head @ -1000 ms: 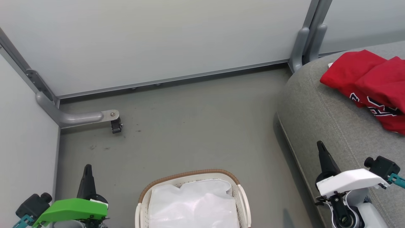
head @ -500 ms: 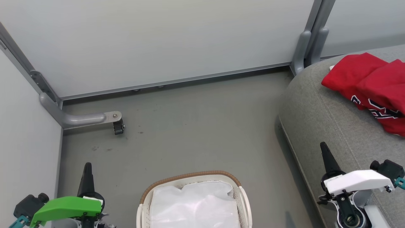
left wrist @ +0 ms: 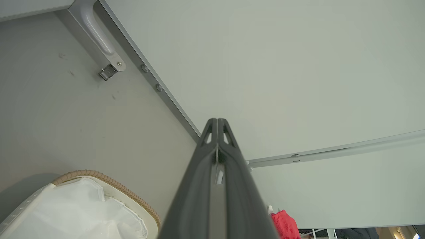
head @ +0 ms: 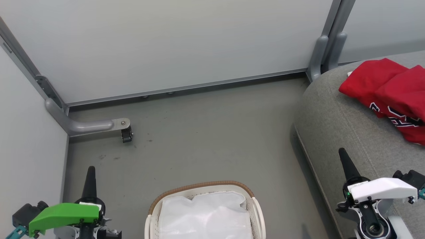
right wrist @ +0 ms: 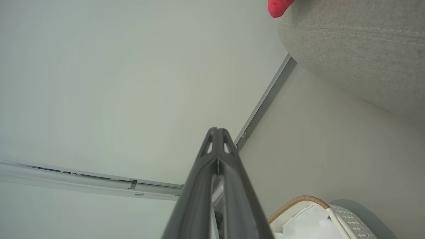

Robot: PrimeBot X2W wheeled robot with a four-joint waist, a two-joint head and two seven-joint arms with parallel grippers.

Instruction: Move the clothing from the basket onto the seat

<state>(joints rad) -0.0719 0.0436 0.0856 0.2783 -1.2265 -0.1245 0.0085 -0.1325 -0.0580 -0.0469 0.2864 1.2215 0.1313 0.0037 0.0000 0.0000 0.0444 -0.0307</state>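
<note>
In the head view, the bright red clothing [head: 388,89], marked with navy-and-white lettering, was seen lying in a heap on the grey seat [head: 342,126] at the upper right of the frame. The basket [head: 199,186], white with a brown rim, was set on the grey floor [head: 206,132] at the bottom centre, well apart from the clothing. A plain white sheet [head: 206,219] was seen inside it. The left gripper [head: 90,171] was held at the lower left, beside the basket, and the right gripper [head: 342,154] at the lower right, over the seat's edge. In each wrist view the jaws were shown pressed together, with nothing held between them. A pale wall panel [head: 166,43] was seen across the top
</note>
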